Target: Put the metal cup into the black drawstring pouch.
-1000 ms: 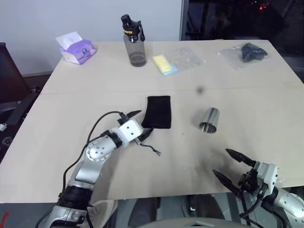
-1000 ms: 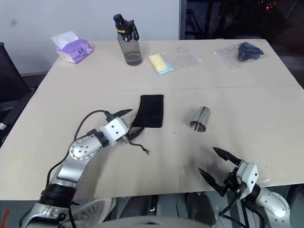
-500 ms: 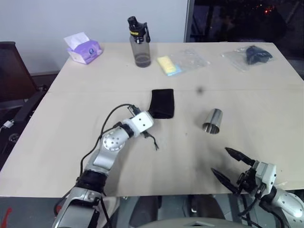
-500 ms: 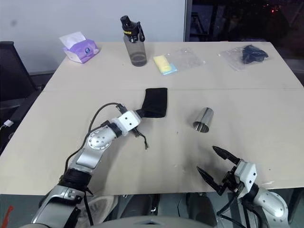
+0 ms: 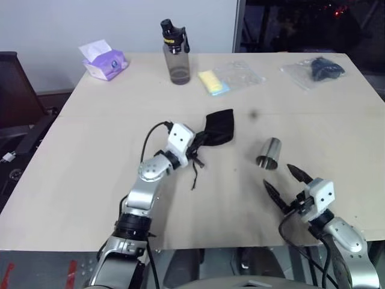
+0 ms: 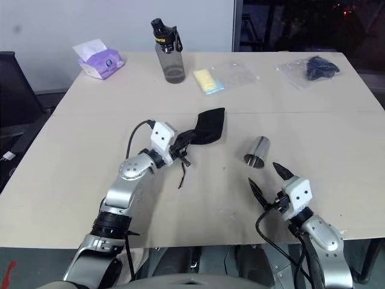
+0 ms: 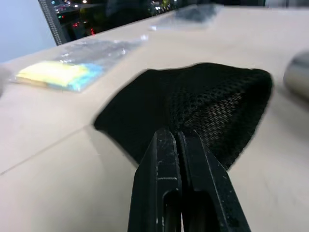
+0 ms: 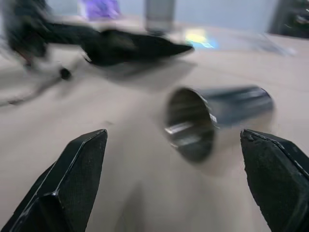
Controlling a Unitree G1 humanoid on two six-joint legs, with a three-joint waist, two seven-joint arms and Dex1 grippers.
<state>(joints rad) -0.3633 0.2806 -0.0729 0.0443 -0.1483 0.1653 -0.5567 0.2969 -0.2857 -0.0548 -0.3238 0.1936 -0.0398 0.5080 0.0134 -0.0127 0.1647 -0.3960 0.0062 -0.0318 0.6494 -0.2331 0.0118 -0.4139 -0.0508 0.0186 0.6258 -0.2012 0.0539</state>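
Observation:
The black drawstring pouch point(image 5: 219, 128) is lifted at its near end off the middle of the table, its cord point(image 5: 195, 171) dangling. My left gripper point(image 5: 197, 143) is shut on the pouch's near edge; the left wrist view shows the closed fingers point(image 7: 178, 164) pinching the mesh fabric point(image 7: 212, 108). The metal cup point(image 5: 268, 153) lies on its side to the right of the pouch, its open mouth toward me point(image 8: 190, 123). My right gripper point(image 5: 283, 183) is open just short of the cup, its fingertips point(image 8: 79, 154) spread wide to either side.
At the table's far side stand a smoky-grey water bottle point(image 5: 174, 53), a purple tissue pack point(image 5: 104, 60), a yellow item in clear plastic point(image 5: 215, 80) and a dark item in a clear bag point(image 5: 320, 68). A black chair point(image 5: 18, 90) is at the left.
My left gripper shut on the pouch's near edge and lifted it up and to the right, bunching the fabric. My right gripper moved forward toward the cup, staying open.

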